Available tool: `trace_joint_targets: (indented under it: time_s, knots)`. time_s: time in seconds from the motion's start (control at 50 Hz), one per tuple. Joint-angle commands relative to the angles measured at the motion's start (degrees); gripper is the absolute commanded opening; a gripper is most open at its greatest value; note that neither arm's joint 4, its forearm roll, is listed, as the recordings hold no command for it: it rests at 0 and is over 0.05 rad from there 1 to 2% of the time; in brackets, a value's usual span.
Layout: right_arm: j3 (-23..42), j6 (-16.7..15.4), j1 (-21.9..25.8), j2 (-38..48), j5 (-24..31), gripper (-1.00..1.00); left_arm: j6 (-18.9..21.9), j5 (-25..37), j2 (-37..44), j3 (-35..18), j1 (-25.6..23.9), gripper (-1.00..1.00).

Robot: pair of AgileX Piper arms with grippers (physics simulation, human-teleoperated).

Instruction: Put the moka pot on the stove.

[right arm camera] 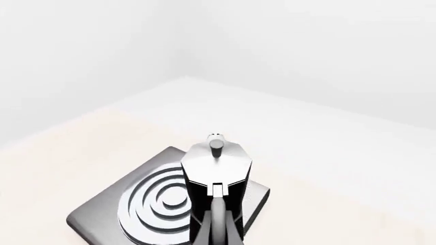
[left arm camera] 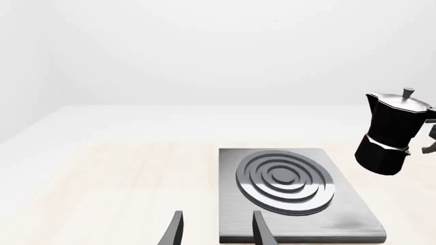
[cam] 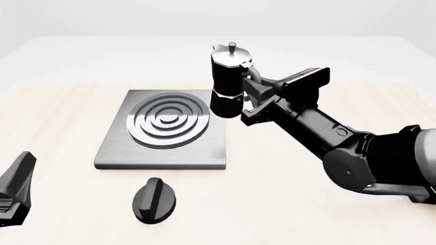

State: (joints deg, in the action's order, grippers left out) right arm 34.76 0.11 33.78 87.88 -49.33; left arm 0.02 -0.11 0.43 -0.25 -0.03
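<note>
Above the table (cam: 61, 112), just right of the stove (cam: 163, 127): moka pot (cam: 227, 81) aloft, tilted, pinched at its handle by the right pincer (cam: 250, 92). Left pincer (left arm camera: 216, 229) spread, holding nothing.

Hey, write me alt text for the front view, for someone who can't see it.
The right arm's tool holds a black moka pot by its handle, tilted in the air just past the right edge of a grey stove on a pale wooden table. A black oval knob lies in front of the stove, and the left tool waits at the lower left corner.
</note>
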Motion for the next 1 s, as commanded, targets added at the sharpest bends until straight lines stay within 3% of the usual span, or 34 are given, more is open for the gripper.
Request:
trace_joint_targets:
  time_s: [0.02,1.0]
  knots:
    - [4.13,0.68,1.12,2.65,-0.47,-1.00,-0.03,0.00,0.00,0.00,0.03,1.00]
    - [19.99,2.25,3.66,16.88,0.13,-1.00,-0.03,0.00,0.00,0.00,0.03,1.00]
